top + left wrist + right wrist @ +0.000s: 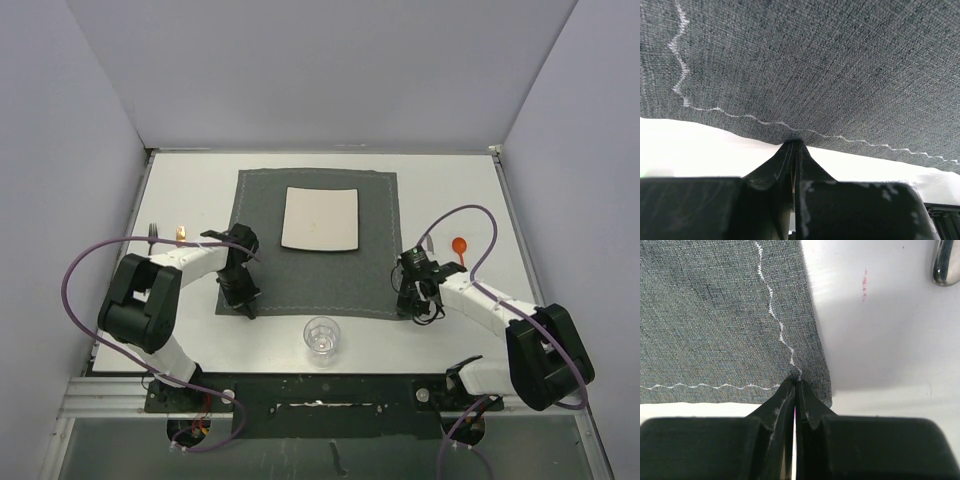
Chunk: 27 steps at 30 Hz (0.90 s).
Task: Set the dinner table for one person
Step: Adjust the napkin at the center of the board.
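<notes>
Pinching the placemat [320,280] by its near edge, left gripper [794,145] and right gripper [796,382] are both clamped shut; table [190,190] lies underneath. Uneven pull likely skews it, shifts plate [320,219], or clips near glass [322,335].

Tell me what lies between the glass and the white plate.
Only a bare stretch of the grey placemat, seen in the top view.

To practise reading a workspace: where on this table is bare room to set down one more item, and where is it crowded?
Free: the placemat strip between plate and glass; the dinner table at its far corners. Crowded: right of the mat, around the orange spoon and right hand; left hand pinches the mat's near edge.
</notes>
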Each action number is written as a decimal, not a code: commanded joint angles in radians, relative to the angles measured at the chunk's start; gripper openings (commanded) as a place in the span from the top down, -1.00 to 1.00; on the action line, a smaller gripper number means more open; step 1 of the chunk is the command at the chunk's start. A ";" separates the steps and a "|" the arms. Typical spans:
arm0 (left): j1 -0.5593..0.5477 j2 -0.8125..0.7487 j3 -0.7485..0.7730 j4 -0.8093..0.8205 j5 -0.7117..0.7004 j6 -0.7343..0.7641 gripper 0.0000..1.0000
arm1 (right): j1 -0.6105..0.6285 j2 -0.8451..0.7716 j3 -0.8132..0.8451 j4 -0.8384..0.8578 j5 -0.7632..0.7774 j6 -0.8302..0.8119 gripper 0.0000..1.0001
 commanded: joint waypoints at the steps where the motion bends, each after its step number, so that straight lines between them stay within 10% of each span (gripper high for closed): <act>1: -0.008 -0.011 -0.032 0.002 -0.067 -0.008 1.00 | 0.014 -0.020 -0.036 -0.122 0.039 0.014 1.00; 27: -0.015 -0.094 0.015 -0.077 -0.080 0.007 1.00 | 0.037 -0.086 0.093 -0.232 0.097 0.015 1.00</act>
